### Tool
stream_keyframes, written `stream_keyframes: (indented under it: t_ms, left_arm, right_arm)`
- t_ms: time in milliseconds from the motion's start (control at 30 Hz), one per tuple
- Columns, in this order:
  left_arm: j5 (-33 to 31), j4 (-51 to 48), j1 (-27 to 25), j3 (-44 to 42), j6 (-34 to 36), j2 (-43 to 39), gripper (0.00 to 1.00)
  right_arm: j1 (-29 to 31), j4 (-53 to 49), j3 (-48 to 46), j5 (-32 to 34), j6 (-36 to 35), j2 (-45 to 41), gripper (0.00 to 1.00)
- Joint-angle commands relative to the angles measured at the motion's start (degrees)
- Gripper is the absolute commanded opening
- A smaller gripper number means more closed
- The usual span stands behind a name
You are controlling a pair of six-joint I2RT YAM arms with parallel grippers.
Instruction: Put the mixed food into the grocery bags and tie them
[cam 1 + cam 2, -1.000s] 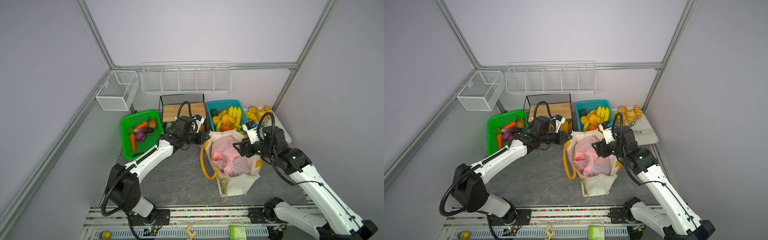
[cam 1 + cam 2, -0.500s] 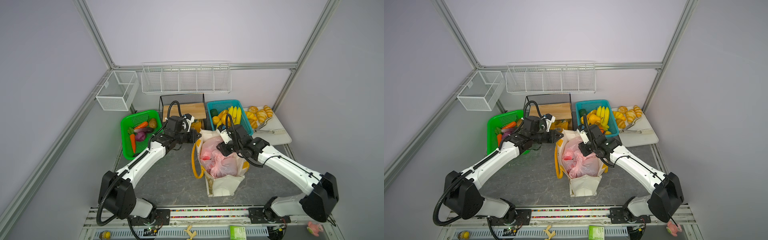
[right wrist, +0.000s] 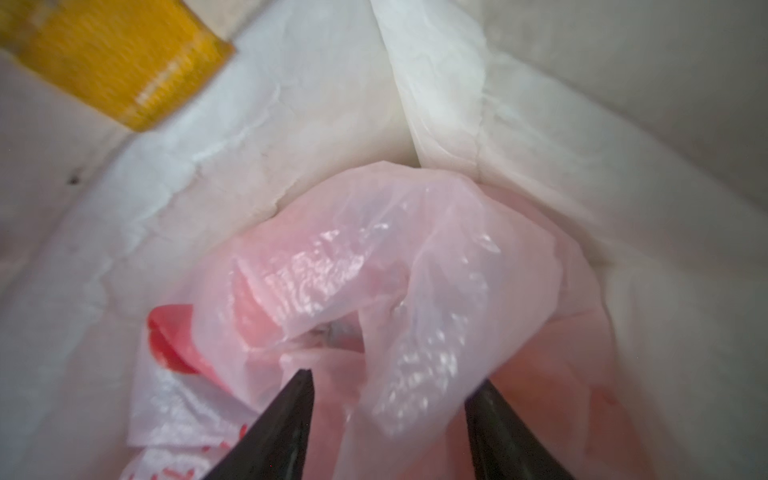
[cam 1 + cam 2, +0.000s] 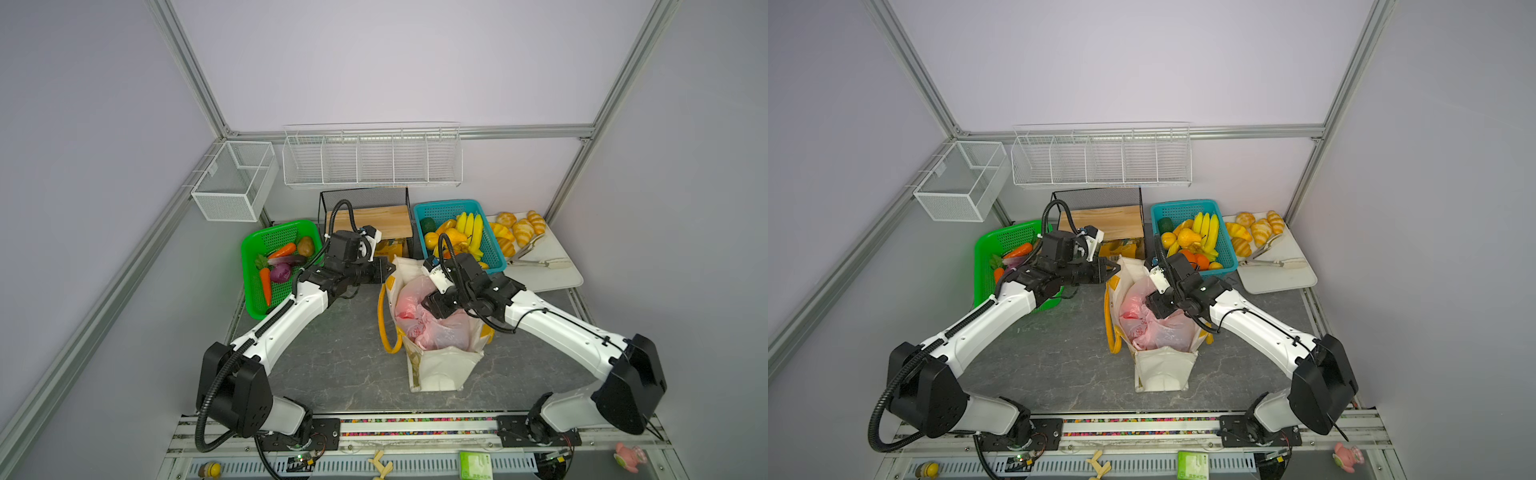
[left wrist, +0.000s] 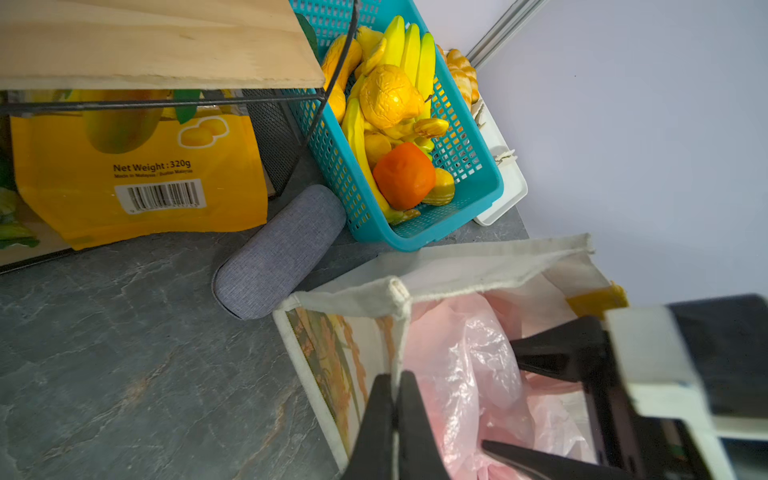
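Observation:
The cream canvas tote (image 4: pixel 436 370) (image 4: pixel 1163 370) with yellow handles stands upright mid-table in both top views. The pink plastic bag (image 4: pixel 436 332) (image 4: pixel 1158 328) fills its mouth. My left gripper (image 4: pixel 388 270) (image 4: pixel 1115 268) (image 5: pixel 397 376) is shut on the tote's far-left rim. My right gripper (image 4: pixel 428 301) (image 4: pixel 1152 301) (image 3: pixel 395 376) reaches into the tote from the right. It is open, with a loose fold of the pink bag (image 3: pixel 415 270) between its fingers. The mixed food is hidden; only reddish shapes show through the plastic.
A green basket (image 4: pixel 253 299) of toy vegetables sits at the left. A teal basket (image 4: pixel 494 253) of bananas and a white tray (image 4: pixel 552 270) with croissants stand at the back right. Behind the tote are a black wire shelf (image 4: pixel 365 197), a yellow packet (image 5: pixel 137 174) and a grey case (image 5: pixel 278 249).
The tote has shifted left with my left gripper still shut on its rim. My right gripper has moved from the tote's right edge into its mouth, over the pink bag.

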Motion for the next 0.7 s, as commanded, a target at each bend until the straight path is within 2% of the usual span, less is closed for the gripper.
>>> stream_keyframes:
  t_ms: [0,233,533,667]
  left_arm:
    - [-2.1,3.0,1.6,1.4,1.2,-1.7,0.0]
    - [-2.1,3.3,1.7,1.0,1.3,-1.7,0.0]
    - [-1.8,3.7,1.6,0.5,0.9,-2.1,0.0]
    - [-1.6,4.2,1.7,0.1,0.4,-2.6,0.0]
  right_arm:
    - [0.4,-6.9,3.7,-0.5,-3.7,-5.5,0.66]
    - [0.5,-16.8,3.9,5.5,-8.3,-9.6,0.66]
    - [0.9,-15.0,1.3,8.7,-5.3,-5.1,0.31]
    - [1.8,-12.9,1.3,9.7,-4.1,-0.4,0.21]
